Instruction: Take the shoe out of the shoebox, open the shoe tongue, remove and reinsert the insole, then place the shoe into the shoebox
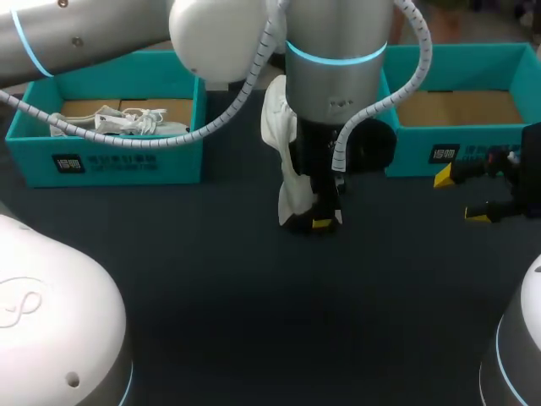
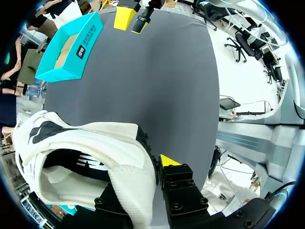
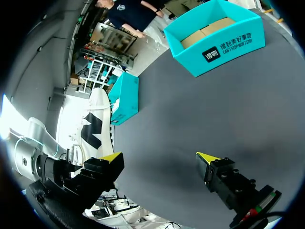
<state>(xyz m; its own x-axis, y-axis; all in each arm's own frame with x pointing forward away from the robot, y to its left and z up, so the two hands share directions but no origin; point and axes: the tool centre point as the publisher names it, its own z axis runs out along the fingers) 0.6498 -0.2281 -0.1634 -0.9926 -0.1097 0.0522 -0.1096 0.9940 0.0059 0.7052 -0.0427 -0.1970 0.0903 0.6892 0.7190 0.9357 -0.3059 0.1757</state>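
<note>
A white shoe (image 1: pixel 283 161) with black side marks hangs roughly level, sole down, high over the middle of the table, its toe pointing to the back. My left gripper (image 1: pixel 322 222) is shut on its heel wall. In the left wrist view the shoe (image 2: pixel 95 157) fills the space by the gripper (image 2: pixel 147 164); one yellow fingertip (image 2: pixel 169 160) shows and the other is hidden behind the shoe's wall. My right gripper (image 1: pixel 463 195) stands open at the table's right, nothing between its fingers. From the right gripper (image 3: pixel 159 160) the shoe (image 3: pixel 97 124) shows off to one side.
A teal shoebox (image 1: pixel 106 156) at the back left holds a second white shoe with loose laces (image 1: pixel 127 121). Another teal shoebox (image 1: pixel 461 148) at the back right shows only its cardboard floor. Dark cloth covers the table in front of both.
</note>
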